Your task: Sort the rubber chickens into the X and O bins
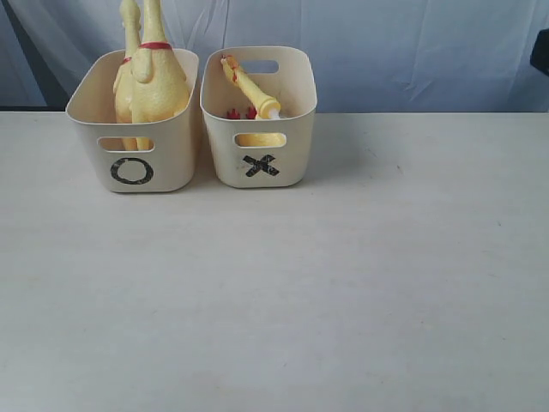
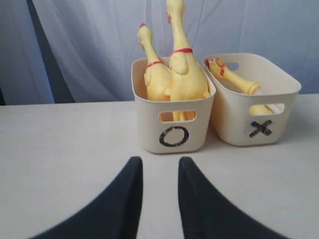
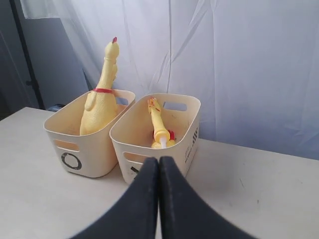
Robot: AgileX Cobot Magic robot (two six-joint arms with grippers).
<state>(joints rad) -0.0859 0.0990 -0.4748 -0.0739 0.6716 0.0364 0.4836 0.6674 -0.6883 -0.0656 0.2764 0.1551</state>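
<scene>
Two long yellow rubber chickens [image 1: 154, 81] [image 2: 184, 74] stand upright together in the cream O bin [image 1: 176, 159] [image 2: 149, 132], necks rising above its rim. A shorter chicken [image 1: 249, 86] [image 3: 158, 127] leans inside the X bin [image 1: 296, 159] [image 2: 286, 97], which sits right beside the O bin. My left gripper [image 2: 159, 162] hovers over bare table in front of the O bin, open with nothing between its fingers. My right gripper [image 3: 159, 159] is shut and empty, pointing at the X bin [image 3: 192, 132]. Only a dark part of my right gripper shows in the exterior view.
The bins stand at the far edge of a pale table [image 1: 343, 283]. A white curtain [image 1: 412, 43] hangs behind them. A dark part of my right gripper shows at the right edge by the curtain.
</scene>
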